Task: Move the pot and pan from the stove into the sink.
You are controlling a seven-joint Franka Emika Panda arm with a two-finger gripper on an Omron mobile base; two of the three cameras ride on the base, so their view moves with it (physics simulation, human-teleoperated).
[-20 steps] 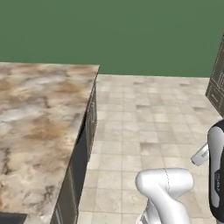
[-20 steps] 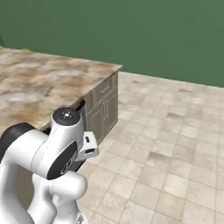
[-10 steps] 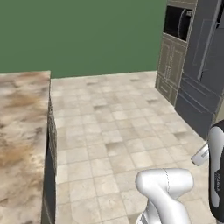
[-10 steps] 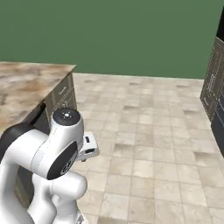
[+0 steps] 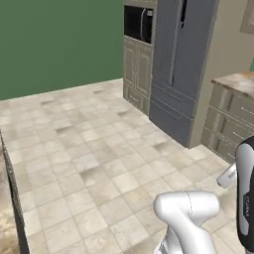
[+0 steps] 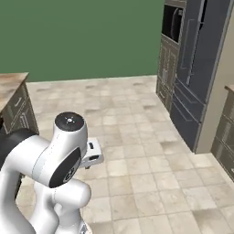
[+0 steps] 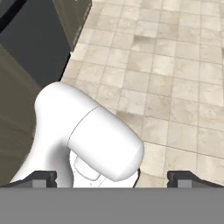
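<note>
Jaws wide open over the tiled floor [image 7: 175,65].
The gripper [image 7: 113,177] holds and touches nothing, fingertips [image 7: 41,177] far apart; no readable writing anywhere.

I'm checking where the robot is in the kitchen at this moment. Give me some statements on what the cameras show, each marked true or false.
1. A tall dark grey fridge stands ahead on the right. True.
2. The floor is dark wood planks. False: it is pale beige tile.
3. A built-in oven sits in the cabinet column beside the fridge. True.
4. The back wall is painted red. False: it is green.
5. The gripper is clamped on a pot. False: its fingertips stand wide apart with nothing between them but the robot's own body behind.
</note>
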